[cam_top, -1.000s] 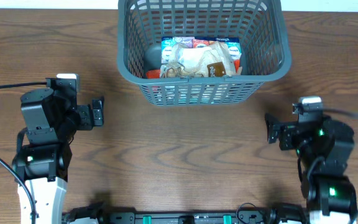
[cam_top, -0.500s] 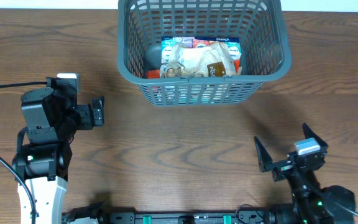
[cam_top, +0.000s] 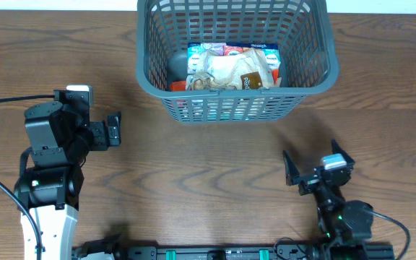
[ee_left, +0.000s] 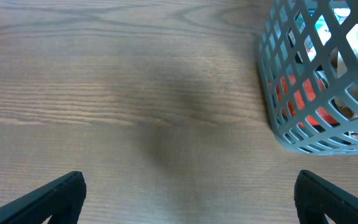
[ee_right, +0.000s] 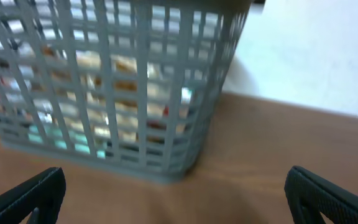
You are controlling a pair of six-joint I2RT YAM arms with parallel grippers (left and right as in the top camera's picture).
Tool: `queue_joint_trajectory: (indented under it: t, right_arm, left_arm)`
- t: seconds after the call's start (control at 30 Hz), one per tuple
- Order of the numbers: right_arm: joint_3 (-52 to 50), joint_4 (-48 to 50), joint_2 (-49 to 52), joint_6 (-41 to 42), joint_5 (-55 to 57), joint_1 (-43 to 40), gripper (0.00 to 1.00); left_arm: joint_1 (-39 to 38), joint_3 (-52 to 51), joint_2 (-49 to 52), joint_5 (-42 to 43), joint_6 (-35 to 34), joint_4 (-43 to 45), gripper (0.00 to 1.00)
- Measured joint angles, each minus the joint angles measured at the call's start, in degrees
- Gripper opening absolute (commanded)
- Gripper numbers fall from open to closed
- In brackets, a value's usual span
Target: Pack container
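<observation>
The large dark grey lattice plastic basket [cam_top: 231, 92] holds snack packets [cam_top: 230, 68]. Your left gripper [cam_top: 114, 128] and right gripper [cam_top: 312, 160] gape empty; park both well clear of its rim.

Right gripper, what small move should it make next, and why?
Probably park low by the near edge and stop: the right gripper is open and empty, the packets already lie in the basket, and nothing loose shows on the table.
</observation>
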Motion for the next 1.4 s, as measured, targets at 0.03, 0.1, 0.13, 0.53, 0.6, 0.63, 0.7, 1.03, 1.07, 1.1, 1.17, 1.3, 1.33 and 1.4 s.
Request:
queue_joint_trajectory:
  t: [0.03, 0.1, 0.13, 0.53, 0.6, 0.63, 0.7, 1.03, 1.07, 1.1, 1.17, 1.3, 1.33, 1.4]
  right_arm:
    - [-0.13, 0.39, 0.11, 0.00, 0.42, 0.00, 0.99]
    - [-0.13, 0.68, -0.02, -0.02, 1.86, 0.00, 0.99]
    - [-0.15, 0.61, -0.02, 0.00, 3.13, 0.00, 0.99]
    - [-0.20, 0.57, -0.02, 0.72, 8.74, 0.00, 0.99]
    - [-0.20, 0.57, -0.02, 1.25, 9.22, 0.00, 0.99]
    - [-0.20, 0.59, -0.02, 1.55, 9.51, 0.00, 0.99]
    - [-0.20, 0.61, -0.02, 2.40, 10.49, 0.00, 0.99]
    - [-0.20, 0.61, -0.02, 4.20, 11.37, -0.02, 0.99]
    - [-0.20, 0.61, -0.02, 4.26, 11.37, -0.02, 0.99]
    - [-0.20, 0.61, -0.02, 4.37, 11.37, -0.02, 0.99]
    - [-0.22, 0.61, -0.02, 4.39, 11.37, -0.02, 0.99]
    - [-0.20, 0.61, -0.02, 4.39, 11.37, -0.02, 0.99]
    - [-0.22, 0.61, -0.02, 4.39, 11.37, -0.02, 0.99]
    - [-0.22, 0.61, -0.02, 4.39, 11.37, -0.02, 0.99]
  left_arm:
    - [0.00, 0.00, 0.00, 0.00, 0.00, 0.00, 0.99]
    - [0.00, 0.00, 0.02, 0.00, 0.00, -0.02, 0.99]
    - [0.00, 0.00, 0.02, 0.00, 0.00, -0.02, 0.99]
    - [0.00, 0.00, 0.02, 0.00, 0.00, -0.02, 0.99]
    - [0.00, 0.00, 0.02, 0.00, 0.00, -0.02, 0.99]
    - [0.00, 0.00, 0.02, 0.00, 0.00, -0.02, 0.99]
    - [0.00, 0.00, 0.02, 0.00, 0.00, -0.02, 0.99]
    - [0.00, 0.00, 0.02, 0.00, 0.00, -0.02, 0.99]
    - [0.00, 0.00, 0.02, 0.00, 0.00, -0.02, 0.99]
    - [0.00, 0.00, 0.02, 0.00, 0.00, -0.02, 0.99]
    - [0.00, 0.00, 0.02, 0.00, 0.00, -0.02, 0.99]
    - [0.00, 0.00, 0.02, 0.00, 0.00, -0.02, 0.99]
    - [0.00, 0.00, 0.02, 0.00, 0.00, -0.02, 0.99]
    - [0.00, 0.00, 0.02, 0.00, 0.00, -0.02, 0.99]
